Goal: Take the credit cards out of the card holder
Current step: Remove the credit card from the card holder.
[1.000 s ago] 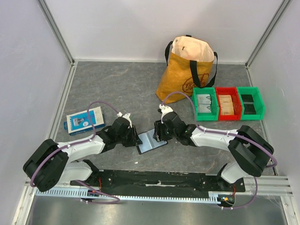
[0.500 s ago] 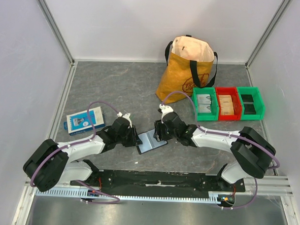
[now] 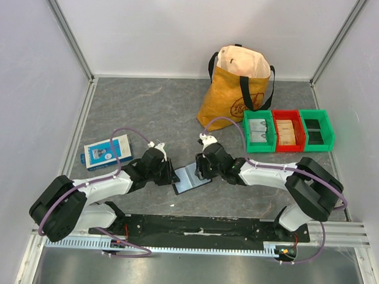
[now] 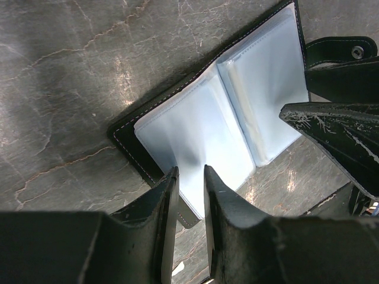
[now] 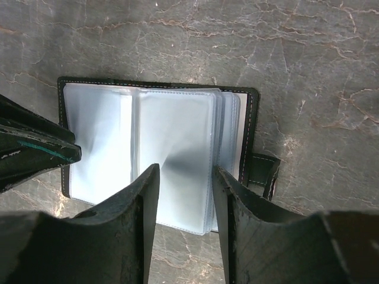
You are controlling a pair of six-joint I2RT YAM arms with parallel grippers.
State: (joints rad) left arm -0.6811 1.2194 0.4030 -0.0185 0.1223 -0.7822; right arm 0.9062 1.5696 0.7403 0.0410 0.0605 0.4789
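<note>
The black card holder [image 3: 189, 177] lies open and flat on the table between my two grippers. Its pale blue-grey pages [image 5: 172, 118] face up. I cannot tell the credit cards from the clear sleeves, and no orange card shows. Its tab with the silver stud [image 4: 355, 52] sticks out on the right side. My left gripper [image 4: 188, 173] is at the holder's left near edge [image 4: 127, 139], with only a narrow gap between its fingers and nothing held. My right gripper [image 5: 185, 168] is open over the right page, straddling it, with the tab [image 5: 260, 171] just beside it.
A blue-and-white flat box [image 3: 106, 153] lies behind my left arm. A yellow tote bag [image 3: 238, 87] stands at the back. To its right are a green bin [image 3: 259, 132], a red bin [image 3: 287, 132] and a second green bin [image 3: 316, 129].
My right gripper has closed partway over the holder. The left arm and the holder have not visibly moved.
</note>
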